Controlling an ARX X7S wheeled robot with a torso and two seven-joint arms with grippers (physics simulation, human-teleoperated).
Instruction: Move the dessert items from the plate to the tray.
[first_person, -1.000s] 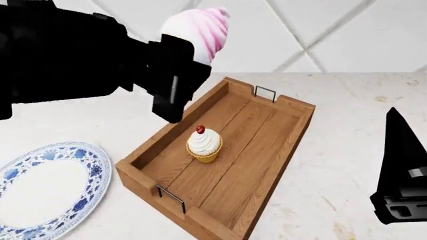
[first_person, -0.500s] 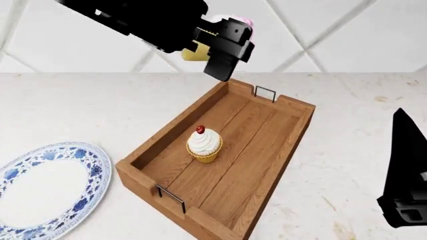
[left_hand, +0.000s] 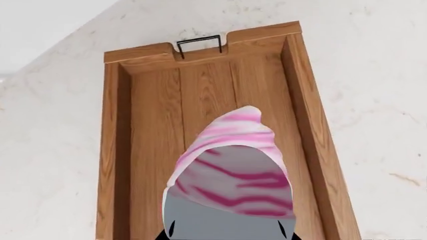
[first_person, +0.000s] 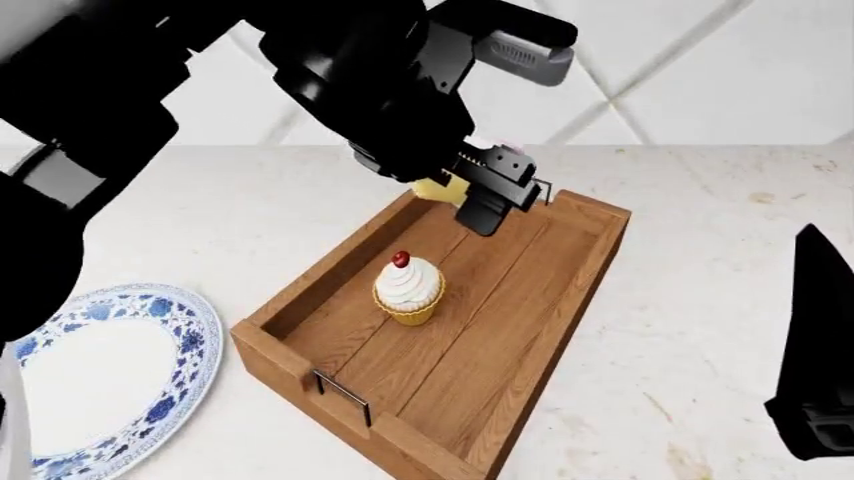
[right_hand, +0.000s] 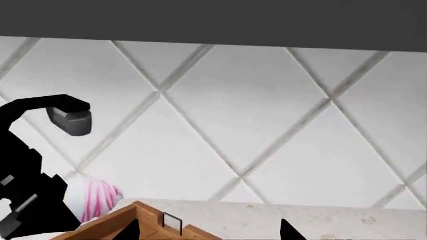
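The ice cream cone, pinched in the left gripper above the tray's far end, could topple onto the cupcake if released tilted; the right gripper's state is unclear.

No words, labels, brands or numbers can be read in any view. The plate carries only a blue flower pattern, no lettering.

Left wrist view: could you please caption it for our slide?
Left hand holds pink-and-white swirled ice cream above brown wooden plank tray.
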